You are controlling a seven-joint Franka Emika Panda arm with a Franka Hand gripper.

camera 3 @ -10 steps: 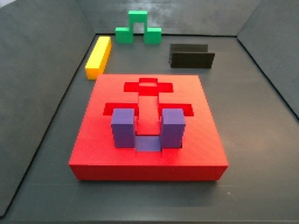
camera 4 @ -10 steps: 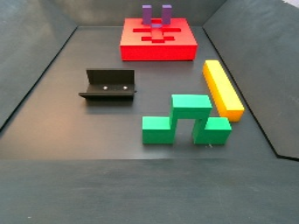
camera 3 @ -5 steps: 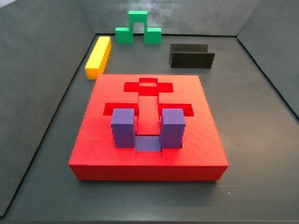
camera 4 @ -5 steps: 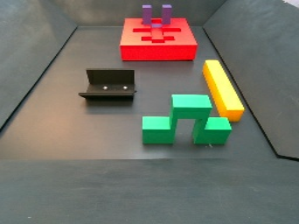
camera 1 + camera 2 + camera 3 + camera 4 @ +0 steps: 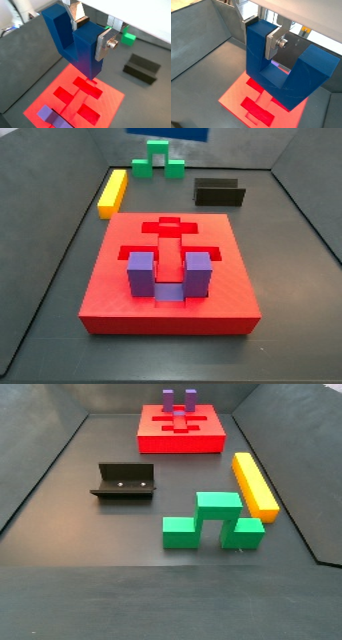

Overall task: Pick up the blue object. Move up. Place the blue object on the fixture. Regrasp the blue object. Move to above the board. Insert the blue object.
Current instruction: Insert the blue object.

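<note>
gripper (image 5: 91, 31) high above the board (image 5: 50, 100) — pinching one prong of the blue object (image 5: 75, 42); prongs point up, bridge lowest.

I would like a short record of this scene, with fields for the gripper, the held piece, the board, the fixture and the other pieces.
gripper: gripper high above the board, shut on the blue object
held piece: blue object, a U-shaped block, one prong between the fingers
board: red board, purple U-shaped block already seated in it
fixture: fixture on the floor, nothing on it
other pieces: yellow bar and green block on the floor
</note>
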